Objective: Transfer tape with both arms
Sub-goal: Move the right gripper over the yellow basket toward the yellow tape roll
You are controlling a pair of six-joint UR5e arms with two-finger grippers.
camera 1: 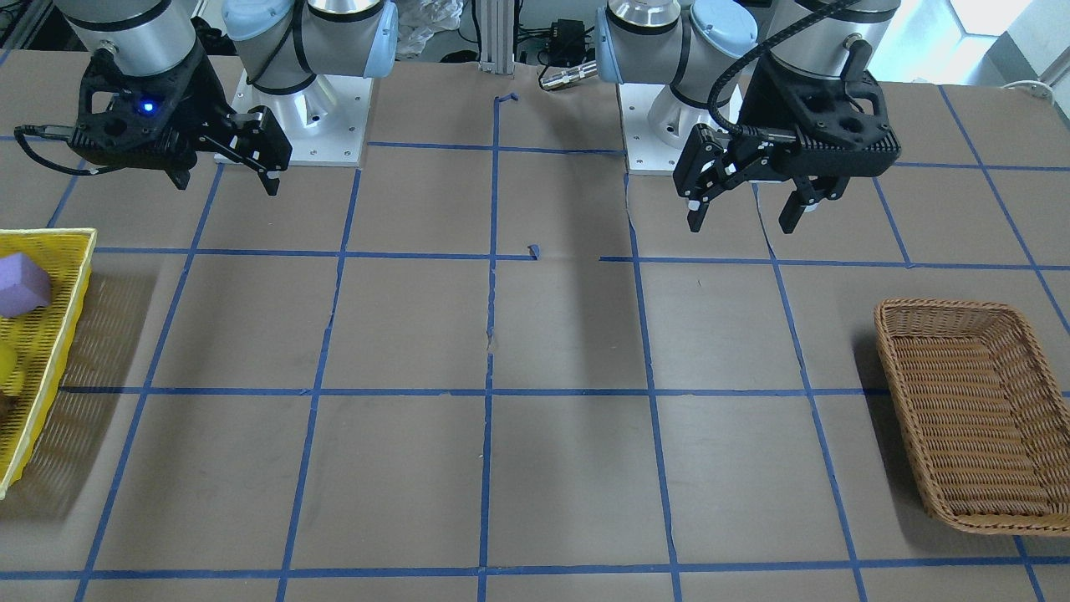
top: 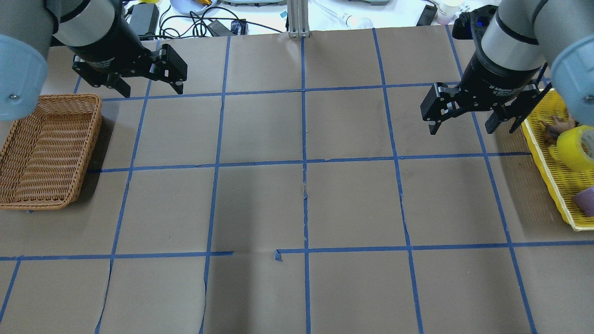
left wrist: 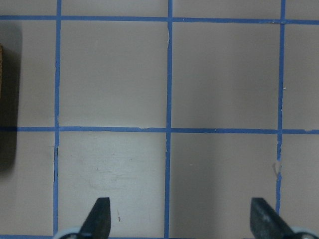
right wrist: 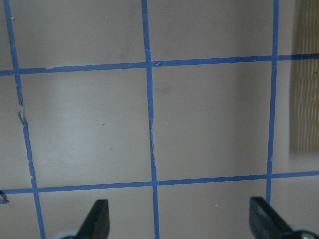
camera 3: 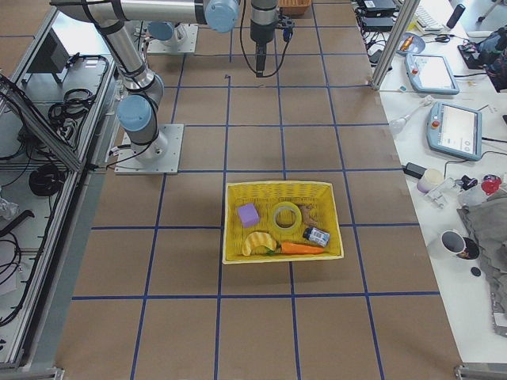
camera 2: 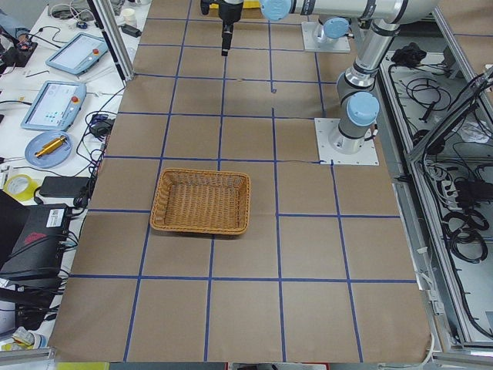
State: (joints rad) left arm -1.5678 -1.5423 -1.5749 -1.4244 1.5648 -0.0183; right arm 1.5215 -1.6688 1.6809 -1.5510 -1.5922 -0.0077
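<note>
The tape [top: 571, 149] sits in the yellow tray [top: 547, 172] at the right end of the desk [top: 260, 204], apparently tilted, near a purple block [top: 585, 202]. The right claw [top: 461, 130] hangs spread wide above the desk just beside that tray, holding nothing. The left claw [top: 149, 88] hangs likewise wide and empty near the wicker basket [top: 95, 130].
</note>
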